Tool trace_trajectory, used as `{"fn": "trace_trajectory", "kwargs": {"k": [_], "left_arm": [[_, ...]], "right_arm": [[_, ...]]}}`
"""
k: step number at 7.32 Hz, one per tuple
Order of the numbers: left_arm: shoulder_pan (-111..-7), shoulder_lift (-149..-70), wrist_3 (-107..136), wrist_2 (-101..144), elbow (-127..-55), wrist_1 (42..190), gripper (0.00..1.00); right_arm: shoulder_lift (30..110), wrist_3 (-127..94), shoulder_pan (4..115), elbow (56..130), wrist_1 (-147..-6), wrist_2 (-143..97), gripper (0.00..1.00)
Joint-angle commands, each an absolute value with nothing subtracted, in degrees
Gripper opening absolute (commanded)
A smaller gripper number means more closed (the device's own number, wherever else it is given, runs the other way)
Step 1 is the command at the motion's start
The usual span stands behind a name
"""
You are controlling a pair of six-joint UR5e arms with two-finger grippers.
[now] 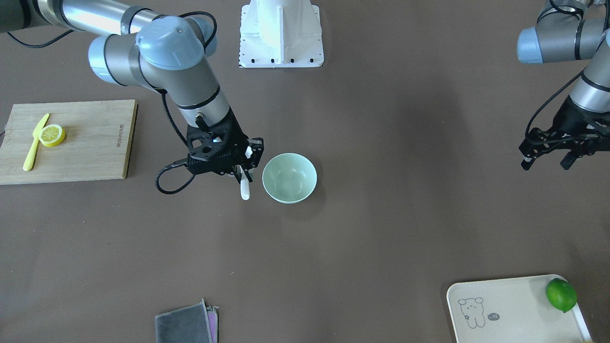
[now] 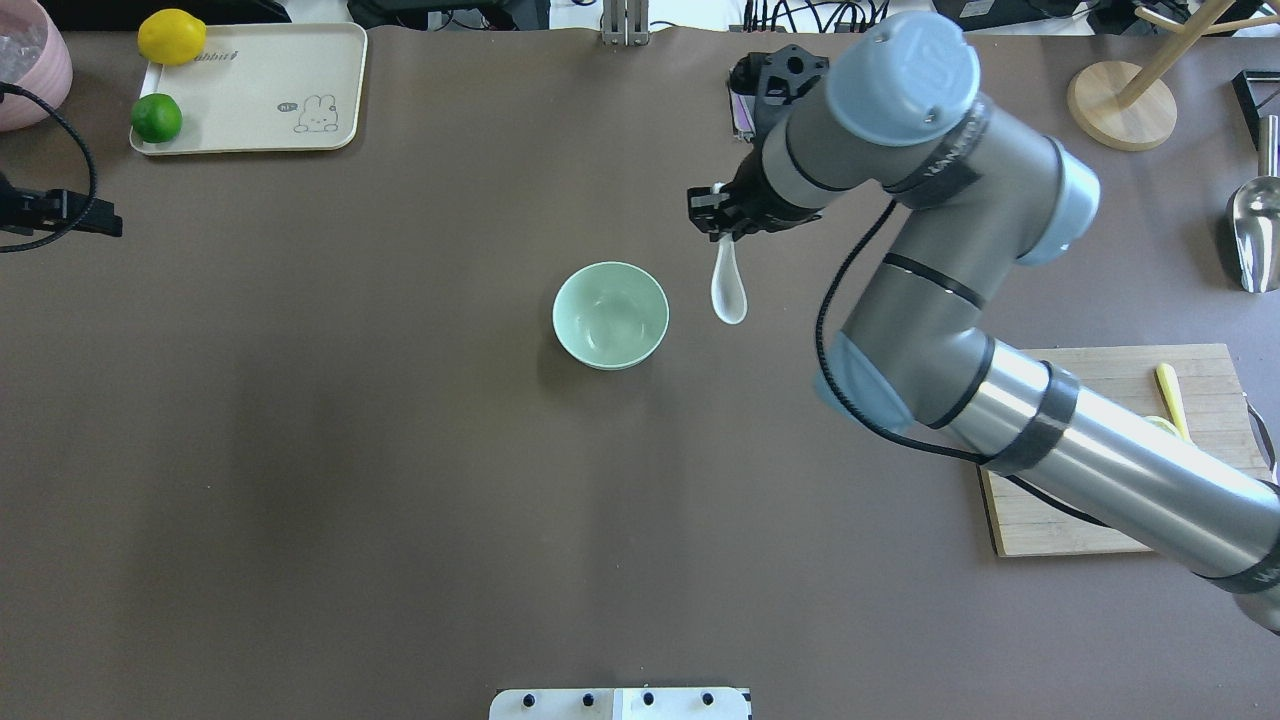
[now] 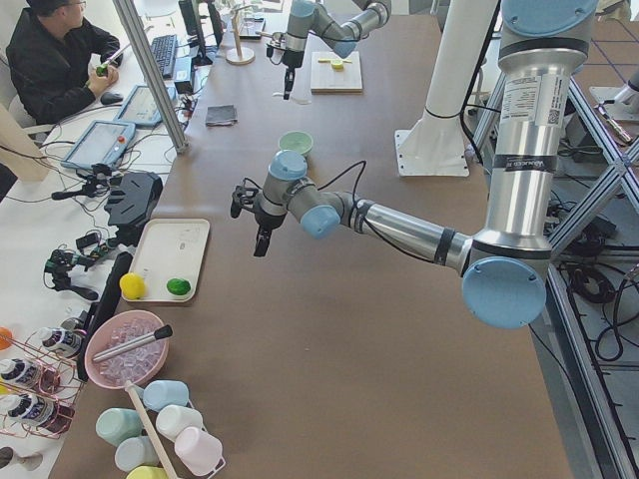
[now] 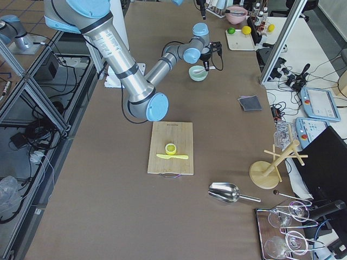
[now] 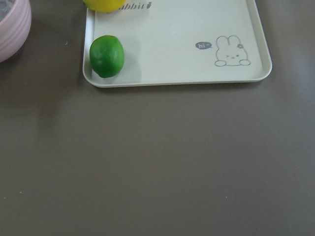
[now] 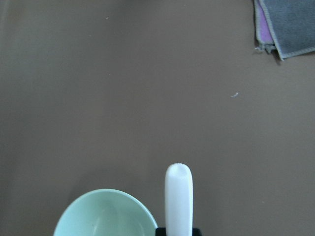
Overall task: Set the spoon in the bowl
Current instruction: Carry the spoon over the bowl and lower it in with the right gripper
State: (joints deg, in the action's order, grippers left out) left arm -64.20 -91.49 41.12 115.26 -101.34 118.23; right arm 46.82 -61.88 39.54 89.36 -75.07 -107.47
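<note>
The white spoon (image 2: 728,285) is held in my right gripper (image 2: 716,222), which is shut on its handle. The scoop hangs down just beside the pale mint-green bowl (image 2: 610,315), on the bowl's right in the overhead view and not over it. In the front view the spoon (image 1: 244,186) hangs from the right gripper (image 1: 243,166) just left of the bowl (image 1: 289,177). The right wrist view shows the spoon (image 6: 178,196) next to the bowl's rim (image 6: 106,211). The bowl holds nothing. My left gripper (image 1: 546,163) is open and empty, far off to the side.
A wooden cutting board (image 1: 90,147) holds a lemon slice (image 1: 52,135) and a yellow knife (image 1: 34,143). A cream tray (image 2: 270,90) holds a lime (image 2: 157,117) and a lemon (image 2: 171,36). A grey cloth (image 1: 186,325) lies at the operators' edge of the table.
</note>
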Motion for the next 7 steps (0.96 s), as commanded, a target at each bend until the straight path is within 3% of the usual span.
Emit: {"fn": "trace_trajectory", "kwargs": {"k": [1, 4, 5, 6, 7], "left_arm": [[-65.5, -90.7, 37.9, 115.4, -100.0, 118.4, 0.98], [-65.7, -90.8, 37.8, 115.4, -100.0, 118.4, 0.98], [-65.7, -90.8, 37.8, 115.5, -100.0, 118.4, 0.98], [-65.7, -90.7, 37.9, 115.5, -100.0, 118.4, 0.98], [-65.7, -90.8, 37.9, 115.5, -99.9, 118.4, 0.98]], "right_arm": [[42.7, -66.4, 35.9, 81.0, -67.4, -101.9, 0.00], [40.8, -66.6, 32.9, 77.9, -67.2, -98.4, 0.00], [40.8, -66.7, 32.9, 77.7, -67.2, -98.4, 0.39], [40.9, -66.6, 32.4, 77.7, -67.2, -98.1, 0.99], [40.9, -67.3, 32.4, 77.9, -67.1, -98.0, 1.00]]}}
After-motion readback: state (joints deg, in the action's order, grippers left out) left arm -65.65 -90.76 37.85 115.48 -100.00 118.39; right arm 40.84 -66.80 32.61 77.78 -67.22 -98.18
